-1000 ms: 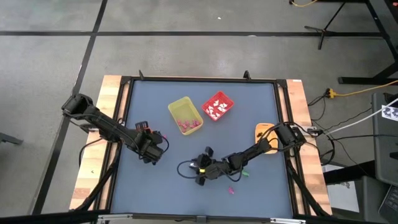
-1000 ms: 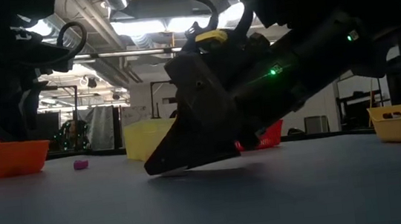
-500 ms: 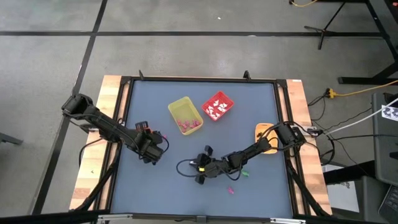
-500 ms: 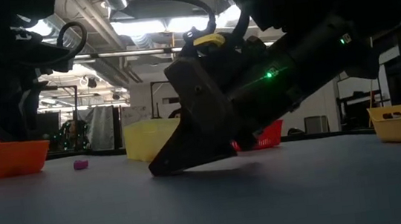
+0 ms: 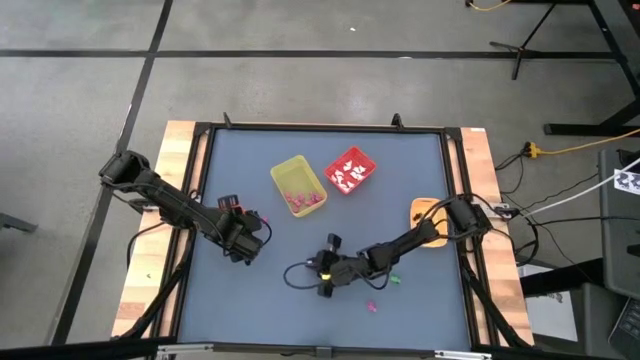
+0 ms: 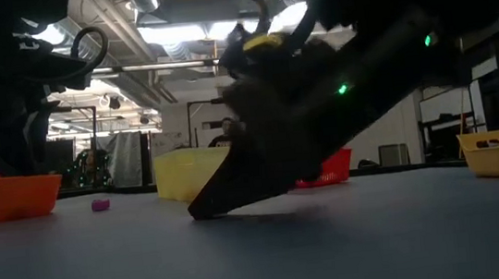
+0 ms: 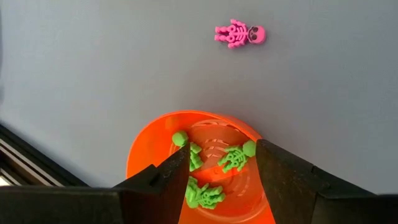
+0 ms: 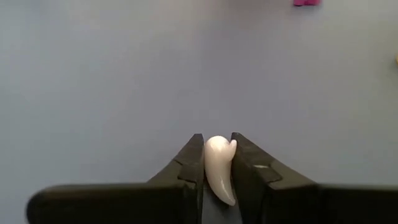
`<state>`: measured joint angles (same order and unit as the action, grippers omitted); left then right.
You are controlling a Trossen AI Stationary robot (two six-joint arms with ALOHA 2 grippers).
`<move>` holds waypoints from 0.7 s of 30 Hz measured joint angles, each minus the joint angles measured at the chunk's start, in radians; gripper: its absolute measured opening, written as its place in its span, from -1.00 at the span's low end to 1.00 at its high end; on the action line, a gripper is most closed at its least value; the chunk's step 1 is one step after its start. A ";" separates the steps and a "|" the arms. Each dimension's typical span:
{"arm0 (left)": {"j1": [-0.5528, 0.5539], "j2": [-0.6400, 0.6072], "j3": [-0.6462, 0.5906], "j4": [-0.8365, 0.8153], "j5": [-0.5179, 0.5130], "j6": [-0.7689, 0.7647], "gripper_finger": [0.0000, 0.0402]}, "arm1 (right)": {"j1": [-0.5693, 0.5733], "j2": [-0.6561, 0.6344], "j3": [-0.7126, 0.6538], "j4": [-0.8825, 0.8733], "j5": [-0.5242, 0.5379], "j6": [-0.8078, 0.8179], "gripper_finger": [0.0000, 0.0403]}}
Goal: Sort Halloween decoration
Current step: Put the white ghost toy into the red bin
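- The right end effector (image 8: 217,163) sits low over the front middle of the blue-grey worktop (image 5: 250,290), its two dark fingers (image 8: 191,163) closed in on a small white, curved, ghost-shaped plastic trinket (image 8: 218,167) clamped upright between them.
- The left end effector (image 7: 217,168) waits at the left side of the worktop with its jaws partly open and nothing between them; past them its wrist view shows a round orange plastic bowl (image 7: 146,149) holding small green skeleton figures (image 7: 233,157), and a pink plastic skeleton (image 7: 240,33) lying flat on the worktop well apart from the bowl.
- A square yellow plastic bin (image 5: 297,185) holds pink trinkets; just beside it a square red plastic bin (image 5: 350,170) holds white ones.
- One loose pink trinket (image 5: 371,306) and one green trinket (image 5: 393,280) lie on the worktop near the right arm.
- An orange tray (image 5: 422,213) sits by the worktop's right edge.
- No brand, label or writing is readable anywhere.
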<state>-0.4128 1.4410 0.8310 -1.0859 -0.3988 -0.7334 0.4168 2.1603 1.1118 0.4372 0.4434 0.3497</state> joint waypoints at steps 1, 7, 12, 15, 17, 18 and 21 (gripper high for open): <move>0.000 0.000 0.000 0.000 0.000 0.000 -0.14 | -0.002 -0.018 -0.001 -0.017 -0.001 -0.026 -0.73; 0.000 0.000 0.000 0.000 0.000 0.000 -0.14 | -0.048 -0.168 0.001 -0.194 0.025 -0.103 -0.73; 0.000 0.000 0.000 0.003 0.000 0.000 -0.14 | -0.125 -0.294 0.001 -0.396 0.047 -0.138 -0.69; 0.000 0.000 0.000 0.009 0.000 0.000 -0.14 | -0.184 -0.348 0.002 -0.509 0.079 -0.153 -0.69; 0.000 0.000 0.000 0.010 0.000 0.000 -0.14 | -0.229 -0.373 0.002 -0.563 0.108 -0.153 -0.69; 0.000 0.000 0.000 0.011 0.000 0.000 -0.14 | -0.252 -0.384 0.002 -0.585 0.118 -0.154 -0.69; 0.000 0.000 0.000 0.012 0.000 0.000 -0.14 | -0.325 -0.394 0.003 -0.623 0.125 -0.161 -0.68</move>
<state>-0.4126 1.4410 0.8314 -1.0741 -0.3988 -0.7334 0.0922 1.7664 1.1143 -0.1860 0.5685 0.1889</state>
